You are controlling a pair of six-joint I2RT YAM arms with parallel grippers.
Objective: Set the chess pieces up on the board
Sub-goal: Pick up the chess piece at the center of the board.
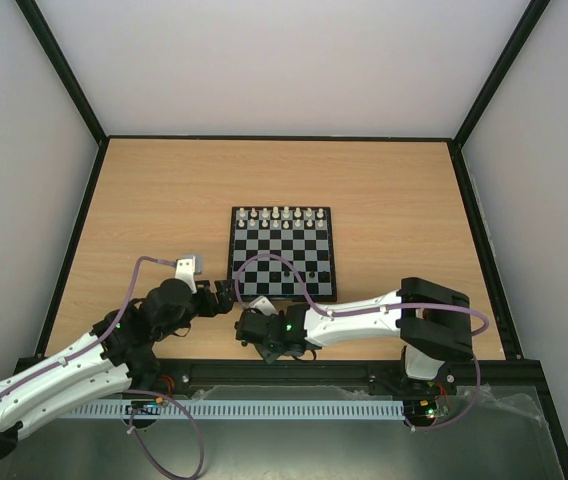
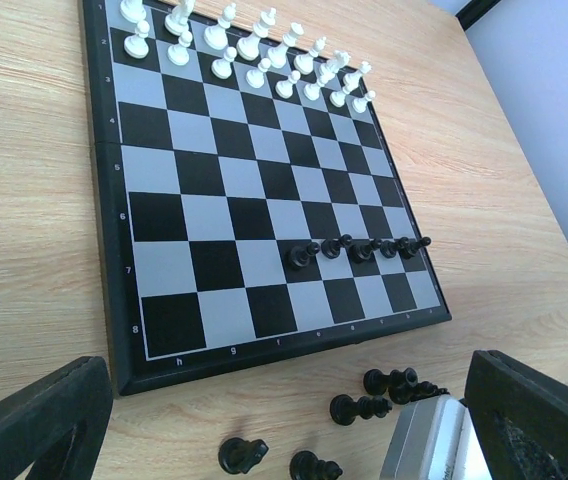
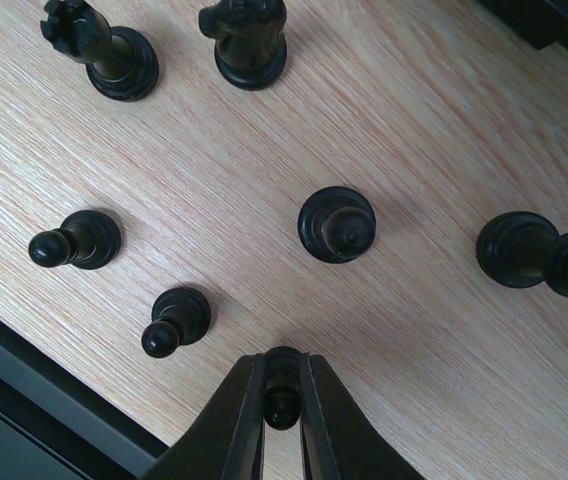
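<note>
Near desk (image 1: pixel 164 200) edge, short of board (image 1: pixel 282 253): right fingers (image 3: pixel 239 415) pinching dark pawn (image 3: pixel 282 390); six more dark pieces (image 3: pixel 336 224) loose on desk around it. Nearby left fingers (image 2: pixel 39 425) spread wide. Five dark pawns (image 2: pixel 362 248) on board's second-nearest row; white pieces (image 2: pixel 254 45) on far rows.

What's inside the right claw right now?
One dark pawn, pinched in the right claw. Its head and body show; the fingers cover part of the base, so I can't tell whether it's off the table.
</note>
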